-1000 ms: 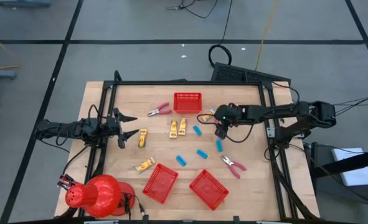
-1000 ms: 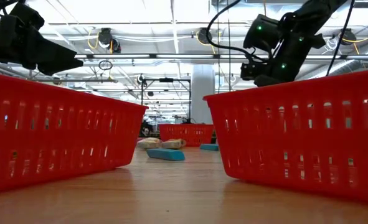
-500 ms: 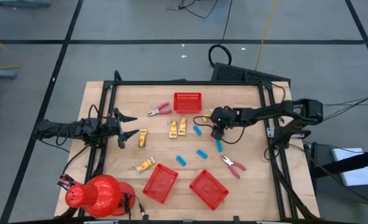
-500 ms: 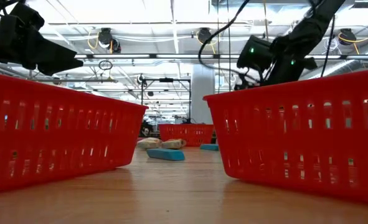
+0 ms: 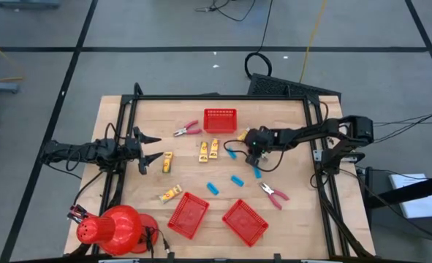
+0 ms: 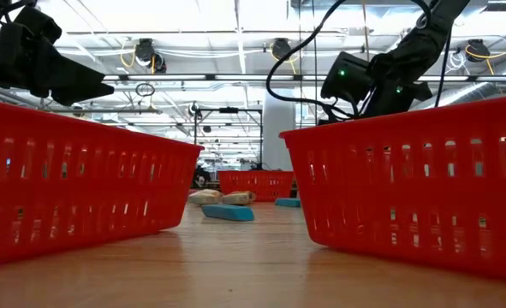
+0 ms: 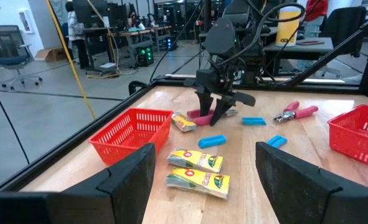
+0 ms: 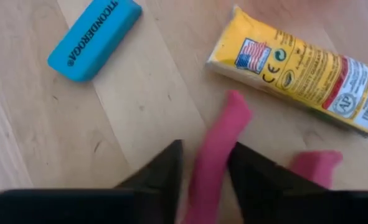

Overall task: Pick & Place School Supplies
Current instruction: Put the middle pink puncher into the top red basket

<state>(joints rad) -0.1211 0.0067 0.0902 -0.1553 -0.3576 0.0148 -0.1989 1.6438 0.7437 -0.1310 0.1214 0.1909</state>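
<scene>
My right gripper [image 5: 252, 152] points down at the table's middle right, open. In its wrist view its fingertips [image 8: 203, 146] stand on either side of one pink handle [image 8: 224, 127] of a scissor-like tool lying flat. A yellow crayon box [image 8: 296, 68] and a blue eraser [image 8: 93, 40] lie just beyond it. Other blue erasers [image 5: 237, 180], crayon boxes [image 5: 202, 151] and two more pink-handled tools [image 5: 188, 130] [image 5: 274, 194] lie loose on the wood. My left gripper [image 5: 148, 147] waits open at the left edge. My right gripper comes from above with a finger [image 8: 168, 162] on each side of the pink handle, which lies flat on the table along the fingers' line of sight. Whether the fingers touch it, I cannot tell.
Three red mesh baskets stand on the table: one at the far middle [image 5: 220, 120] and two at the near edge [image 5: 188, 215] [image 5: 244, 222]. A big red dome [image 5: 117, 228] sits at the near left corner. A black frame [image 5: 216, 97] rims the table.
My right gripper has moved a little toward the table's left edge and come down lower over the pink-handled tool. The left arm has kept still.
</scene>
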